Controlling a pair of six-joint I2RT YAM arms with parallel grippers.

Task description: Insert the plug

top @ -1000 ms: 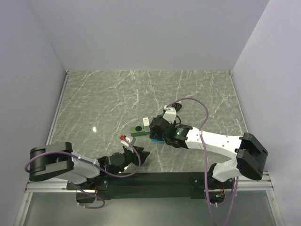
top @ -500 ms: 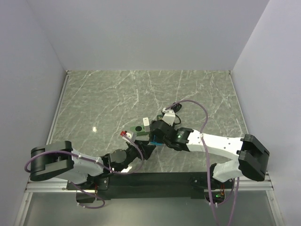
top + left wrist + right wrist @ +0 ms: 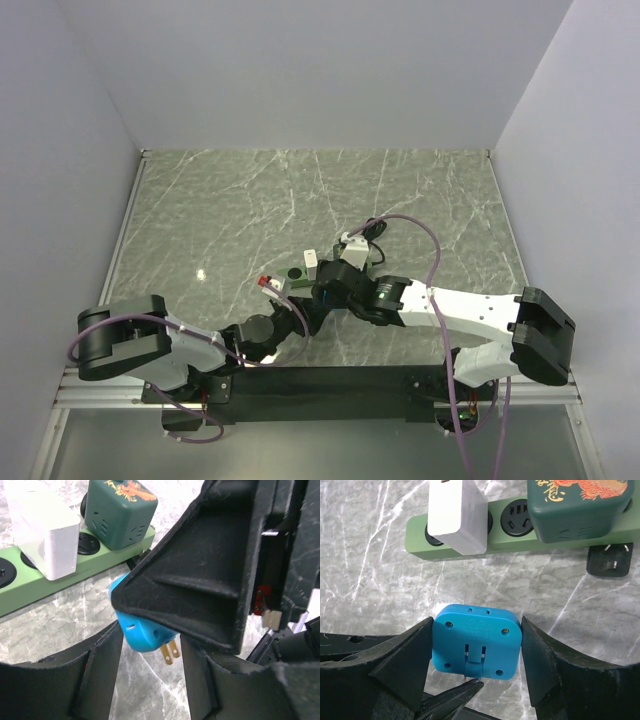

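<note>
The right claw [image 3: 476,652] clamps a blue plug [image 3: 476,637]. Beyond lies a green power strip [image 3: 420,537] carrying a white adapter [image 3: 457,515]

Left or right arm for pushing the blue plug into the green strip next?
Right. The right tool clamps the blue plug, and the green strip's free socket lies just ahead. The left tool only straddles the prongs, jaws apart.

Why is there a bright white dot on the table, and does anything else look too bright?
Top view: the dot is probably lamp glare on the polished grey-green marble table. Left wrist view: the white block-shaped charger looks washed out, its faces nearly blank. Right wrist view: the blue plastic plug is sharp and evenly lit, no glare.
</note>
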